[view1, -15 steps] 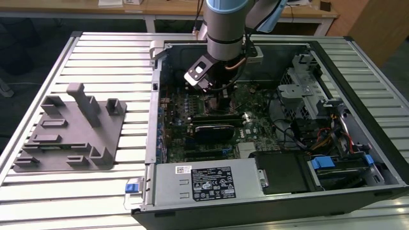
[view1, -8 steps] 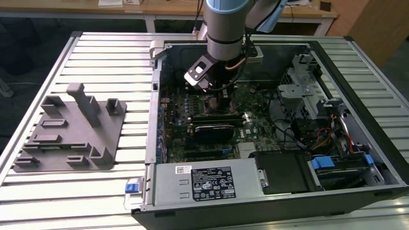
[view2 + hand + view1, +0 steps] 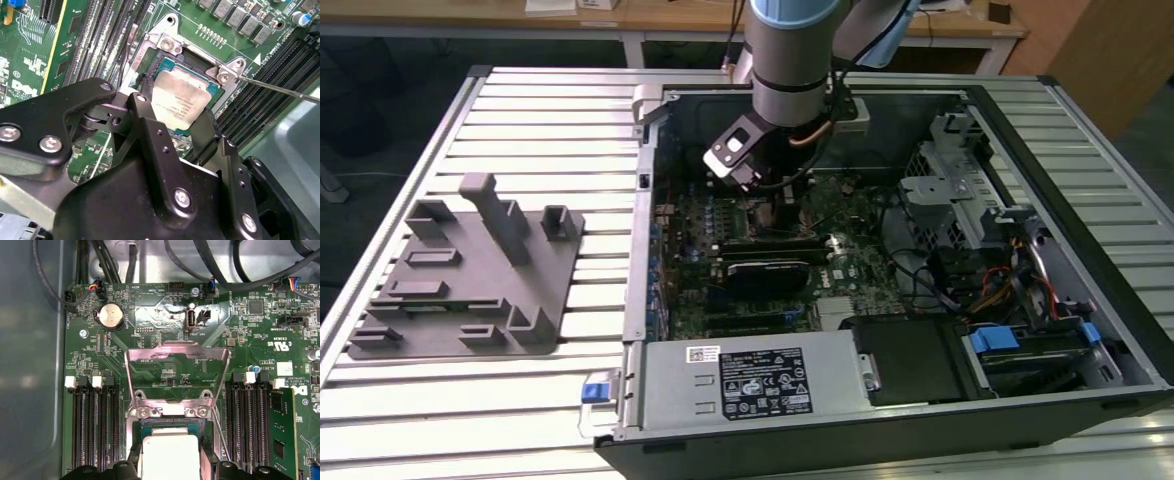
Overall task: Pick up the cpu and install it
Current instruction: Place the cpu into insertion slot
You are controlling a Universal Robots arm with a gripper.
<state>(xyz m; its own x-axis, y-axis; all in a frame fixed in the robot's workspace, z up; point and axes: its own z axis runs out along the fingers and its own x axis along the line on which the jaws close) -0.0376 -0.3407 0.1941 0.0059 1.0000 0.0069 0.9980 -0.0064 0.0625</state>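
One slatted metal table (image 3: 520, 110) carries an open computer case (image 3: 854, 440) lying on its side. On the exterior view's left of the case, flat on the slats, sits a grey plastic fixture tray (image 3: 454, 290). The robot arm (image 3: 787, 50) reaches straight down into the case, over the green motherboard (image 3: 150, 315).

In both wrist views the black gripper (image 3: 175, 114) is low over the processor socket (image 3: 165, 50). The socket's metal load plate (image 3: 175, 370) stands hinged up and open. The cpu (image 3: 180, 102), silver-topped with a thin green rim, lies within the socket frame, clamped between the two fingers (image 3: 150, 135) on opposite edges. Whether it is fully seated cannot be told.

Rows of black memory slots (image 3: 95, 425) flank the socket. Beyond the load plate, a round coin battery (image 3: 109, 316) sits on the board.
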